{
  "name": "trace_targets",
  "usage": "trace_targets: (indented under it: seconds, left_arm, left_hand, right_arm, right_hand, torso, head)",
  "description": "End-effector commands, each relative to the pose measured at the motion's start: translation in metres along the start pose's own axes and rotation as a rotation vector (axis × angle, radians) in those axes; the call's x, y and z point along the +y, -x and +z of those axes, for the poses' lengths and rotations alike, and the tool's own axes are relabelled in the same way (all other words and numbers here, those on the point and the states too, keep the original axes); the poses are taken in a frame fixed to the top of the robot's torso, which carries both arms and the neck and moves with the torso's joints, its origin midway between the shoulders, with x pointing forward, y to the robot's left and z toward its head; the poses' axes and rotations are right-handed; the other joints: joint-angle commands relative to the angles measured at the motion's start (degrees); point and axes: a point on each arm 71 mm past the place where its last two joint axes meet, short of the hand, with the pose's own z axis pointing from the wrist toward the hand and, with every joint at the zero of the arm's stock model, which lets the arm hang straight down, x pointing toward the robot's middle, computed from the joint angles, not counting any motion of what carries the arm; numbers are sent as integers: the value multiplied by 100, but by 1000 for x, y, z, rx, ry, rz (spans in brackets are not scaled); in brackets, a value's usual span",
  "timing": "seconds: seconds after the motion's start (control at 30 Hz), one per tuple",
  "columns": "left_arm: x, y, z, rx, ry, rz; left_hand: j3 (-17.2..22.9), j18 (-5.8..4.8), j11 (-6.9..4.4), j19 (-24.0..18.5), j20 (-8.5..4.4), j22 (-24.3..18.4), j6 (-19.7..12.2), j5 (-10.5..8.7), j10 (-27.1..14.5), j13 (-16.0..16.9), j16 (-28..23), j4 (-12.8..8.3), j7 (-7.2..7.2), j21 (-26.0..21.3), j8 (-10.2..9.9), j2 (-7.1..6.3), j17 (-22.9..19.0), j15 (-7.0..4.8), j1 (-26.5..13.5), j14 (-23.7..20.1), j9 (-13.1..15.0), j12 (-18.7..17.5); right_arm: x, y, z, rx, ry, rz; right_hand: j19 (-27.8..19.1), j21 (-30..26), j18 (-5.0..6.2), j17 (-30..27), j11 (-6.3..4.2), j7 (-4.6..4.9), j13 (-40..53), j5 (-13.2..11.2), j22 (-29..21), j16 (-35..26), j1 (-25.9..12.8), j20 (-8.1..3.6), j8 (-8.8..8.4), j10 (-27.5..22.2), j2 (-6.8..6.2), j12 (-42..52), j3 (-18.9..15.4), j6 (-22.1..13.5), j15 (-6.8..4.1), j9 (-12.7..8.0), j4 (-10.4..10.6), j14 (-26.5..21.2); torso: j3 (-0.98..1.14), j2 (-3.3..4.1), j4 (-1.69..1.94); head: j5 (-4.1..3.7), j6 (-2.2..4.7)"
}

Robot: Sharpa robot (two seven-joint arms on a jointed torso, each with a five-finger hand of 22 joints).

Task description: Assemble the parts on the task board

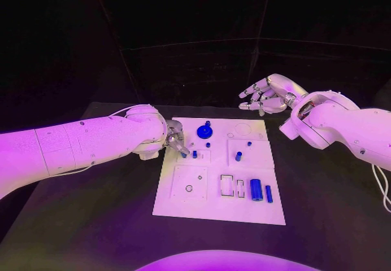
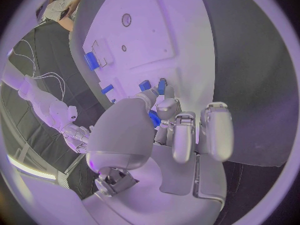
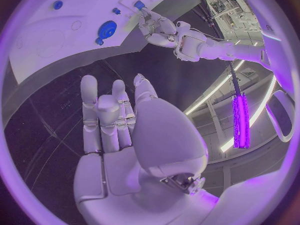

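Note:
The white task board (image 1: 183,197) lies mid-table. My left hand (image 1: 171,141) reaches over its left edge and pinches a small blue peg (image 1: 194,153) between thumb and fingertip, low over the board. The left wrist view shows that peg (image 2: 161,86) just past the fingertips (image 2: 165,94); the right wrist view shows it too (image 3: 139,5). A round blue knob (image 1: 204,132) stands just beyond the hand. A blue cylinder (image 1: 256,189) and a thin blue pin (image 1: 269,193) lie near the front right. My right hand (image 1: 269,93) hovers off the far right corner, fingers half curled, holding nothing.
More small blue pegs (image 1: 239,156) (image 1: 208,145) (image 1: 248,143) stand mid-board. Empty recesses (image 1: 227,184) and a ring hole (image 1: 189,188) sit toward the front. Black table (image 1: 98,214) surrounds the board on all sides.

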Motion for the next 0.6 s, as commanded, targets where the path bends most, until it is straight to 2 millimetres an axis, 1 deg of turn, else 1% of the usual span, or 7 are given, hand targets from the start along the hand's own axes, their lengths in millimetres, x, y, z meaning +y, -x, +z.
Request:
trace_targets:
  seconds: [0.03, 0.3, 0.6]
  left_arm:
    - [1, -2, 2, 20, 16, 18]
    - [3, -1, 4, 23, 26, 19]
    - [3, -2, 4, 23, 25, 18]
  left_hand:
    - [266, -16, 0, 136, -52, 347, 19, 8, 26, 6, 18, -232, -24, -32, 39, 3, 1509, -41, -83, 605, 6, 13]
    - [246, -18, -6, 140, -56, 358, 44, 8, 34, 18, 18, -212, -34, -25, 58, -18, 1509, -46, -128, 605, 15, 24]
    - [260, -23, -27, 149, -63, 380, 80, 10, 67, 62, 18, -238, -59, -8, 87, -12, 1509, -58, -110, 605, 30, 63]
  right_arm:
    - [2, 1, 0, 0, 11, 2]
    - [2, 1, 0, 1, 10, 2]
    - [2, 1, 0, 1, 10, 2]
  right_hand:
    - [43, -20, 83, -5, -7, -4, -6, 18, -5, -15, 49, -10, 18, 4, 24, -20, -17, -22, -14, 7, 13, 19]
    - [43, -20, 83, -5, -7, -4, -6, 18, -5, -15, 49, -10, 18, 4, 24, -20, -17, -22, -14, 7, 13, 19]
    - [43, -20, 83, -5, -7, -4, -6, 18, -5, -15, 49, -10, 18, 4, 24, -20, -17, -22, -14, 7, 13, 19]
  torso:
    - [-2, 1, -1]
    - [-5, 2, 4]
    - [-3, 1, 3]
  head:
    - [-7, 0]
    - [-11, -10]
    - [-2, -25]
